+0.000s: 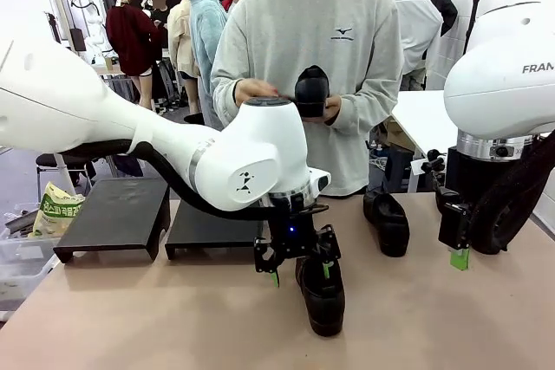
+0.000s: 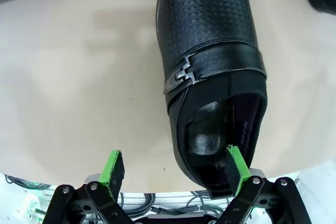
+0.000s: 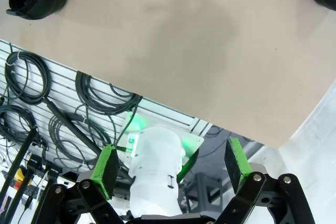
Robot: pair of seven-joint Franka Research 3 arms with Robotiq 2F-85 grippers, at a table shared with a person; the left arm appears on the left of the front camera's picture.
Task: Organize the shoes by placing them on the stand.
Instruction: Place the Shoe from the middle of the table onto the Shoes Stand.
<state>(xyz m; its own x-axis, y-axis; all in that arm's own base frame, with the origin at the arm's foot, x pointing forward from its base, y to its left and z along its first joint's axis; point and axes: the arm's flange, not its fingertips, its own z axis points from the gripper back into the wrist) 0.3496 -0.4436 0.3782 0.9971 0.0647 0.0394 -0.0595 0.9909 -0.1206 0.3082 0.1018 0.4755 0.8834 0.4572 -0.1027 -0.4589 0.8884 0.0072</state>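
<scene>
Tan table (image 2: 79,77), buckled shoe (image 2: 210,51) at left gripper (image 2: 174,156)

On the table (image 1: 173,322) we find the stand (image 1: 113,214) at the left, its two units side by side. Right of it, toward the near edge, lies one shoe (image 1: 323,296), with the left gripper (image 1: 301,271) over its heel end. A second shoe (image 1: 388,223) lies farther back and right. Behind the table, a person's hands (image 1: 253,90) hold a third shoe (image 1: 311,91).
</scene>
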